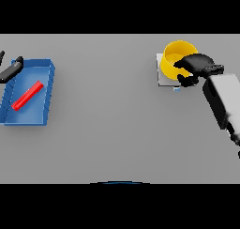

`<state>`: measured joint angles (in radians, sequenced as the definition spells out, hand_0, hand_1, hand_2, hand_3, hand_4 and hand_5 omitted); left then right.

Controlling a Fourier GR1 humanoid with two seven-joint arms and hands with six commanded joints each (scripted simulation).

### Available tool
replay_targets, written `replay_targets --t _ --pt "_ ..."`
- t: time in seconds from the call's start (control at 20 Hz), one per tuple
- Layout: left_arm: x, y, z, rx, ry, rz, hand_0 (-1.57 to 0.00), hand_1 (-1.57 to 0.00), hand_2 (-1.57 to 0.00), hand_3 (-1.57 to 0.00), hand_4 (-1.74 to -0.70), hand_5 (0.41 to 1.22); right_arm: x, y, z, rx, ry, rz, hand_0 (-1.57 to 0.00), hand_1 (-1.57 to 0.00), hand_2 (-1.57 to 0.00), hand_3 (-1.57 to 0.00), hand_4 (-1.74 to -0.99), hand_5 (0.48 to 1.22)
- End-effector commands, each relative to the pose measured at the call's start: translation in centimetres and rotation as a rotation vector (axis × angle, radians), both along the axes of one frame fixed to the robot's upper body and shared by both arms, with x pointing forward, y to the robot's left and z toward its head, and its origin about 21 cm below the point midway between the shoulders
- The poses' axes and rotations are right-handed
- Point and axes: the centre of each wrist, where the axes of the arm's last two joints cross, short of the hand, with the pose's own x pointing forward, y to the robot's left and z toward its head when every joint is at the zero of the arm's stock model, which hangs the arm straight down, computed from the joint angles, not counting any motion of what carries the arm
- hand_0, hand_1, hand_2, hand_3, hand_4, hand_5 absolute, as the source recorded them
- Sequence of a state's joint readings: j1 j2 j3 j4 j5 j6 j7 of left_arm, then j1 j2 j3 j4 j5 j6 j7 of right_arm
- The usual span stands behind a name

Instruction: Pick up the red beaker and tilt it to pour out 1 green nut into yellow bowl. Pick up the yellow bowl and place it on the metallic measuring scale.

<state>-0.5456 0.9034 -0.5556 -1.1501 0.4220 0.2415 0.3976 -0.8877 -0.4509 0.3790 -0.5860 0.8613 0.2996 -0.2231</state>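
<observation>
- The yellow bowl (174, 59) is seen on the metallic measuring scale (162, 78), far right of the grey bench (117, 120); only the scale's pale left edge and front strip show from under the bowl.
- The right hand (196, 66) is wrapped over the bowl's near-right rim, fingers curled round the wall (a rim pinch, likely chosen so the bowl stays level while carried).
- Whether the bowl's weight is already taken by the scale or is carried by the hand cannot be told from this view.
- The bowl's inside is partly hidden by the hand; no green nut can be made out.
- A red item (28, 95), presumably the red beaker, is lying flat and slanted inside a blue tray (47, 82) at far left, well apart from the bowl.
- The left hand (11, 69) is parked at the tray's upper-left corner, fingers straight, nothing held.
- Judgement: placing step is close to done; what is left is release and a clean lift-off, so the bowl is not dragged off the scale.
</observation>
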Motion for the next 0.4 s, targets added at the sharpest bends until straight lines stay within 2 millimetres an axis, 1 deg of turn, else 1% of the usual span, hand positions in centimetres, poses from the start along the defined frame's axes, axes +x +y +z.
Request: replay_targets --t 0.0,0.05,0.15,0.2,0.25,0.35 --pt "0.04 0.04 0.03 0.002 -0.005 0.003 0.0 0.0 0.0 0.0 -0.72 0.705 0.09 0.11 0.09 -0.008 -0.008 0.018 -0.19 -0.3 -0.45 -0.49 -1.485 0.859" --pt "0.18 -0.03 0.05 -0.003 -0.005 -0.001 0.0 0.0 0.0 0.0 -0.72 0.703 0.27 -0.02 0.43 -0.01 -0.009 0.024 -0.15 -0.24 -0.37 -0.45 -1.469 0.842" --pt "0.1 0.13 -0.13 -0.01 -0.014 0.004 0.0 0.0 0.0 0.0 -0.72 0.699 0.1 0.23 -0.22 -0.012 0.015 0.021 -0.1 -0.16 -0.25 -0.38 -1.442 0.814" --pt "-0.06 0.13 -0.05 -0.007 -0.015 0.002 0.0 0.0 0.0 0.0 -0.72 0.697 0.16 0.31 -0.11 -0.016 0.017 0.003 -0.08 -0.12 -0.2 -0.35 -1.431 0.799" --pt "-0.16 0.2 -0.09 -0.005 -0.008 0.006 0.0 0.0 0.0 0.0 -0.72 0.696 0.06 0.0 -0.12 -0.02 0.023 0.0 -0.06 -0.1 -0.16 -0.32 -1.422 0.785" --pt "0.37 -0.09 -0.05 -0.004 -0.014 0.002 0.0 0.0 0.0 0.0 -0.72 0.693 0.03 -0.22 0.01 -0.018 0.037 -0.017 -0.04 -0.06 -0.1 -0.27 -1.41 0.759"
